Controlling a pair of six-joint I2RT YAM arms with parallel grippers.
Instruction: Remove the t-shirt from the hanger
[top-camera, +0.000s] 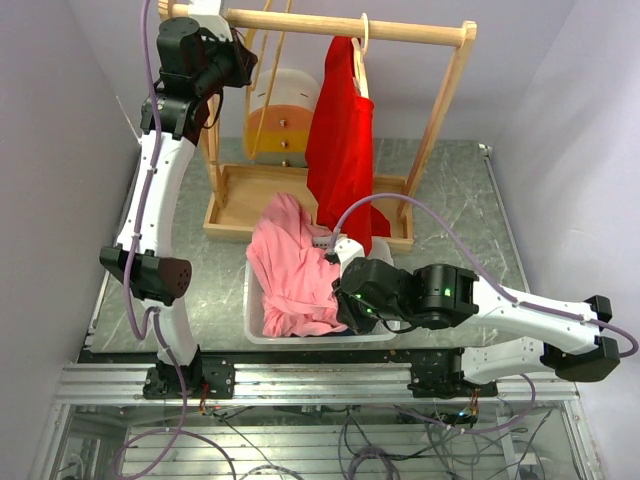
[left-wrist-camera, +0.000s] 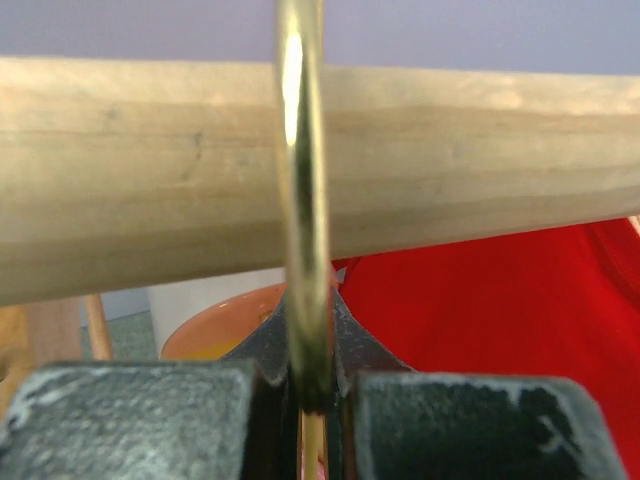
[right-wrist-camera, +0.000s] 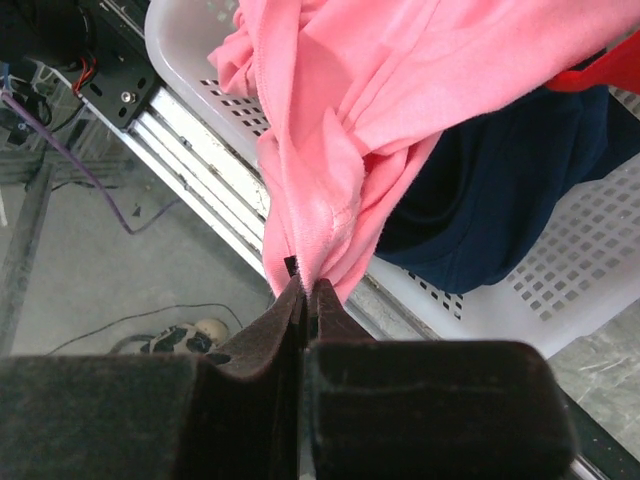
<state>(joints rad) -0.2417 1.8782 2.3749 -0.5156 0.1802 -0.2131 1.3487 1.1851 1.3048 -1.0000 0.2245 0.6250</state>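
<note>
The pink t-shirt lies bunched over the white basket, off any hanger. My right gripper is shut on a fold of its edge; the right wrist view shows the pink cloth pinched between the closed tips. The bare wooden hanger hangs from the wooden rail at the left. My left gripper is shut on its brass hook, just under the rail.
A red t-shirt hangs on a second hanger at mid-rail; it also shows in the left wrist view. A navy garment lies in the basket. The rack's wooden base tray and an orange-and-white drawer unit stand behind.
</note>
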